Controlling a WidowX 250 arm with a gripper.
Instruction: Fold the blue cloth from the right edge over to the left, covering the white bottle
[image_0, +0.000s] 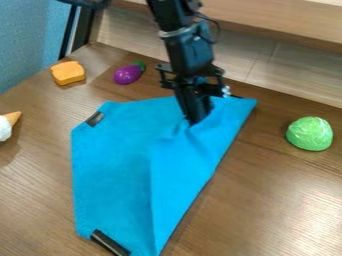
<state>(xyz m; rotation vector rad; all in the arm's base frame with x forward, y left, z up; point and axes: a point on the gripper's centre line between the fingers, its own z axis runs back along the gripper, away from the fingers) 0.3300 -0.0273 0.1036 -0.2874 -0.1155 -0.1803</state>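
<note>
The black gripper (194, 112) hangs down over the upper right part of a blue cloth (120, 165), its tip against the fabric. The cloth bunches at the tip, and creases run from there toward the lower part of the cloth. Its right side slants from the upper right down to the bottom of the view. A dark clip (95, 118) sits at the cloth's upper left corner, and a longer black clip (109, 243) is at its lower left edge.
An orange block (68, 73) and a purple toy eggplant (127, 74) lie behind the cloth. A toy ice cream cone (8, 125) is at the left edge, a green toy cabbage (310, 134) at the right. A wooden ledge (287, 25) runs along the back.
</note>
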